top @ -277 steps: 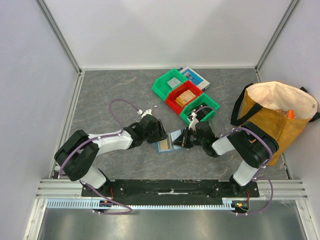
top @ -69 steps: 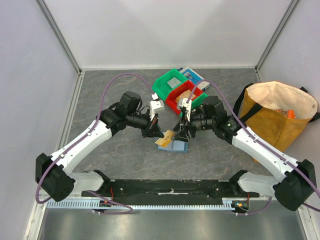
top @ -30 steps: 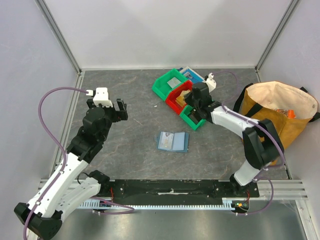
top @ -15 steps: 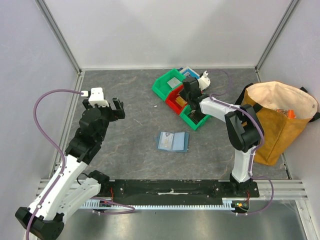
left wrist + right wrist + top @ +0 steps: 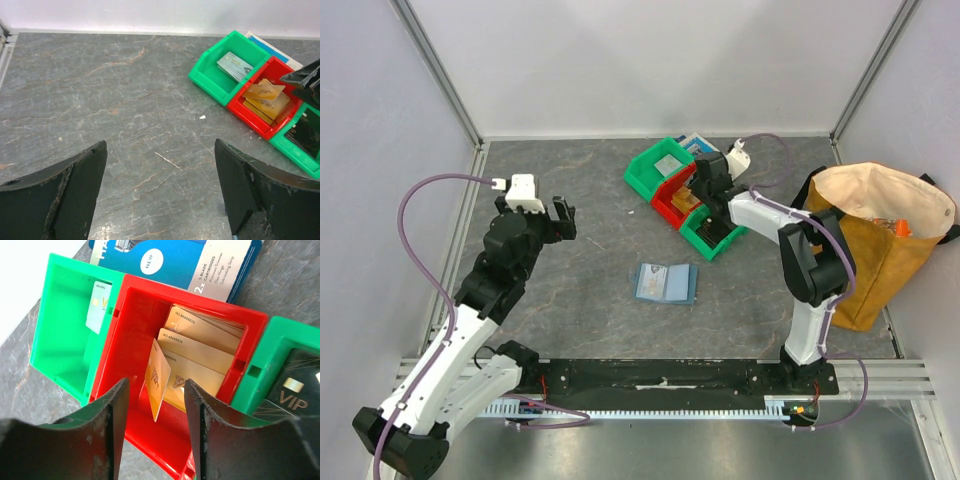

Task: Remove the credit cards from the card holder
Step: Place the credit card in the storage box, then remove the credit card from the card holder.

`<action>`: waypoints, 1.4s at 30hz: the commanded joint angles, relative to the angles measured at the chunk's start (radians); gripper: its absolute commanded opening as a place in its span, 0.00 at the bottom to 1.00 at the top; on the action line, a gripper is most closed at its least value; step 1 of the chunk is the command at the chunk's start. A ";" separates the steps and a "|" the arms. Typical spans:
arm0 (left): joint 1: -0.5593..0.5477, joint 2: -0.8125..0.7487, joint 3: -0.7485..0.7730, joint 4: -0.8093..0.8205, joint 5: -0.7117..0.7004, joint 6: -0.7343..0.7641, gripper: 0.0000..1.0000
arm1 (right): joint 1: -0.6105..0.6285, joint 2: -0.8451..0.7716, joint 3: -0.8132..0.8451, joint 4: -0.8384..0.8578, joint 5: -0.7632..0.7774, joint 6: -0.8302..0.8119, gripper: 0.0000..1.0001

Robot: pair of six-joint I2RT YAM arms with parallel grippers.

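Lying open and flat on the table (image 5: 570, 170), the holder (image 5: 665, 283) sits near the middle, well apart from both grippers; whether its pockets hold anything cannot be told from above.

Tan cards (image 5: 200, 352) lie stacked in the red bin (image 5: 130, 335) at the far side. One tan card (image 5: 157, 377) stands on edge in that bin, tilted, in front of the stack.

The right gripper (image 5: 156, 395) hangs over the red bin with its fingers parted, one on each side of the standing card and a gap showing on both sides, so nothing is gripped.

Two green bins flank the red one and touch it. The left green bin (image 5: 60, 330) holds a pale card (image 5: 100, 305) against its wall; the right green bin (image 5: 277, 340) holds a black card (image 5: 295, 390) marked VIP. A blue-and-white box (image 5: 200, 260) lies just behind the bins, partly under them.

The left gripper (image 5: 160, 147) hovers over bare table at the left, spread wide and holding nothing. A tan tote bag (image 5: 880, 235) stands at the right edge, beside the right arm.
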 commanded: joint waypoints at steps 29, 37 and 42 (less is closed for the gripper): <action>0.006 0.281 0.085 -0.137 0.411 -0.144 0.93 | -0.052 0.034 0.108 -0.029 -0.350 -0.424 0.43; 0.006 0.322 0.092 -0.146 0.483 -0.146 0.92 | -0.075 0.030 0.142 -0.138 -0.382 -0.459 0.42; 0.003 0.393 0.103 -0.158 0.603 -0.173 0.92 | -0.074 -0.061 0.128 -0.150 -0.460 -0.484 0.42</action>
